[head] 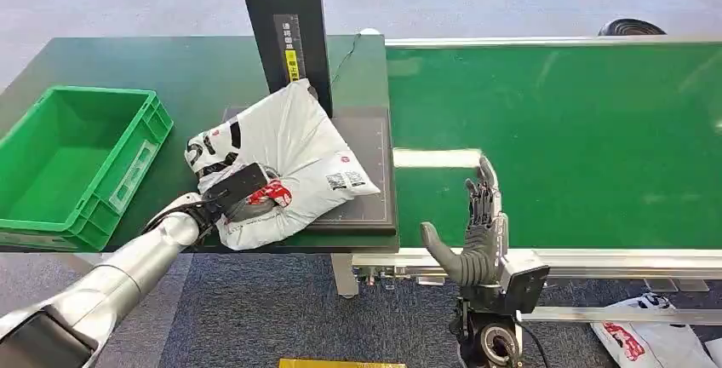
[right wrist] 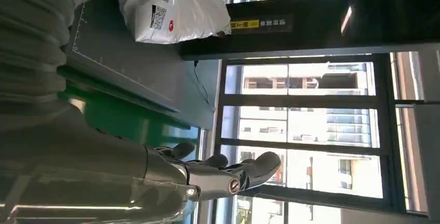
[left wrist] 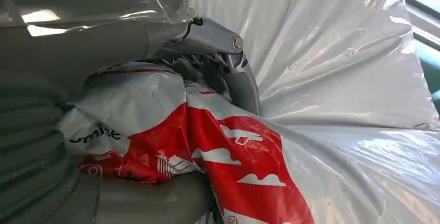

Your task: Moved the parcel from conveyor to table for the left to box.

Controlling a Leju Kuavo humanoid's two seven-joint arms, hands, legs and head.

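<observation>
left fingers (head: 223, 200) clutch the white parcel (head: 289, 159) on the table (head: 196, 70); right fingers (head: 482, 206) spread, holding nothing.

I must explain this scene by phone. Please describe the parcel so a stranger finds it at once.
Find the green table left of the conveyor. On its dark mat, below the black post, lies the parcel, gripped by the left hand. It is a crumpled white plastic bag with red print.

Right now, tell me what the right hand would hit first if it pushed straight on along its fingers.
Likely nothing close: the right hand holds nothing, fingers pointing away over the bare green conveyor belt. Depth is unclear.
</observation>
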